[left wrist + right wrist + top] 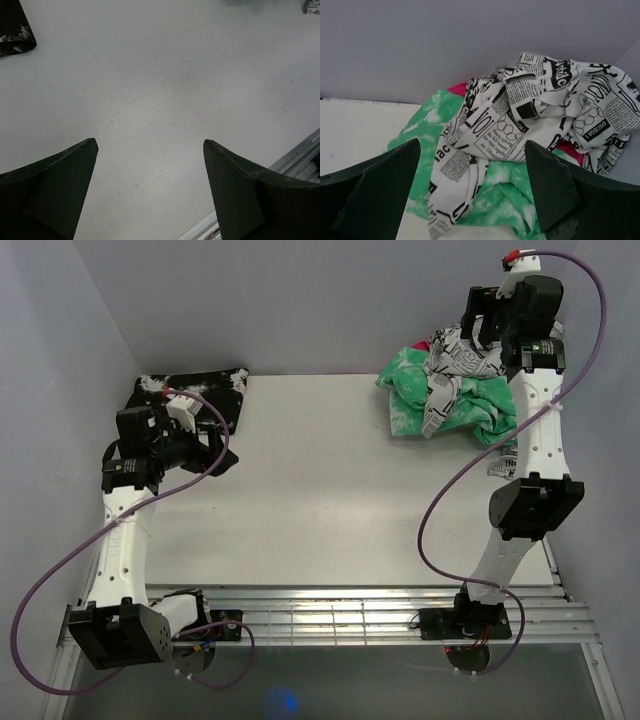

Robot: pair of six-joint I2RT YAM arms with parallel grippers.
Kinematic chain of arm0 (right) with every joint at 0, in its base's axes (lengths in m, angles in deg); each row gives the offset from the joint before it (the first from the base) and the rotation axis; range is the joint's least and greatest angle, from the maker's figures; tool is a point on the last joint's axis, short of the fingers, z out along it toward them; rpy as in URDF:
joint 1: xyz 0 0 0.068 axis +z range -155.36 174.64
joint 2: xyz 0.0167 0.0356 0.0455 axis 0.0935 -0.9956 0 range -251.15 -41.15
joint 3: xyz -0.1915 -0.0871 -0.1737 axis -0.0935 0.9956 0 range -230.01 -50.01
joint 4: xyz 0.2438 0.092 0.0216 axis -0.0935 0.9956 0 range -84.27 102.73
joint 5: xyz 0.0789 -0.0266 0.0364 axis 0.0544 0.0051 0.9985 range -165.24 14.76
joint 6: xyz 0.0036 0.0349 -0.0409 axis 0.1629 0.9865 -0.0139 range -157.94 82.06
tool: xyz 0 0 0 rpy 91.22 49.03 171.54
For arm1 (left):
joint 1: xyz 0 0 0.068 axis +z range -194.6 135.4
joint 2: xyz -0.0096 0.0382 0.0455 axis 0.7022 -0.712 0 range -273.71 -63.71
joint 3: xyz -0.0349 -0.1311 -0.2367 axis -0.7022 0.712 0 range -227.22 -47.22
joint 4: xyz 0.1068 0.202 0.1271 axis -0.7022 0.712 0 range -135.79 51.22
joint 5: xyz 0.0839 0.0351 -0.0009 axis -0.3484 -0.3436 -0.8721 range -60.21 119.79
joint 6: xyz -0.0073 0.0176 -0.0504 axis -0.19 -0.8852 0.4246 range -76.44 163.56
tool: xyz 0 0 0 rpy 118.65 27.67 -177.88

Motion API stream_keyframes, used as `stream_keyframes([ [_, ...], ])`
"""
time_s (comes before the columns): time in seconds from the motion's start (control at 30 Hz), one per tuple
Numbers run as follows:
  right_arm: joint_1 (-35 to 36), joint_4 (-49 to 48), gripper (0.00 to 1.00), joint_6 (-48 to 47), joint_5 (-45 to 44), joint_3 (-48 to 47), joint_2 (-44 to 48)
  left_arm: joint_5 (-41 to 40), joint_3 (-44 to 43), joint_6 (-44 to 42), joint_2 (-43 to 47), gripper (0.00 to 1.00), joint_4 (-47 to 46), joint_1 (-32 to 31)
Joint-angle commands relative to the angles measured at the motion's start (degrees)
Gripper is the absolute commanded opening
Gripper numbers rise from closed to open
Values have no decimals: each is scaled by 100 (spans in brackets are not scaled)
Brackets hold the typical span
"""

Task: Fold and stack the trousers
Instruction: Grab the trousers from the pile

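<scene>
trousers (520,125) crumpled, newsprint-patterned (black on white)

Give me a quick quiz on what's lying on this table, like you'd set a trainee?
1. True or false: the right gripper is shut on the trousers.
2. Where do the trousers lie? A) folded flat at mid-table; B) crumpled over the green garment at the far right corner; C) hanging off the near edge.
3. Fill in: the black speckled garment lies at the table's far ____ corner.
Key: 1 false, its jaws stand open and hold nothing; 2 B; 3 left.
</scene>
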Motion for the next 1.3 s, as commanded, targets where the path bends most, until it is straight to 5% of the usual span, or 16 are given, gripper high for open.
stream_keyframes([
  [0.0,-75,-263,90,262,-329,-518,-592,219,-138,196,-13,98,-89,-4],
  [0.2,-259,-2293,90,525,-426,484,-918,307,73,522,4,98,-221,-13],
  [0.67,-321,-2805,90,473,-557,-377,-3159,-44,486,452,233,98,-54,-4],
  [0.73,-312,-2848,99,465,-723,-482,-3361,-27,460,469,285,98,-36,-4],
  [0.77,-312,-2997,91,465,-785,-509,-3414,-27,451,478,294,98,-36,-4],
  [0.9,-294,-3078,13,192,-751,-597,-3450,-79,451,478,277,98,-19,-13],
  [1.27,-303,-3666,8,332,84,70,-1412,52,284,583,136,98,-107,-13],
])
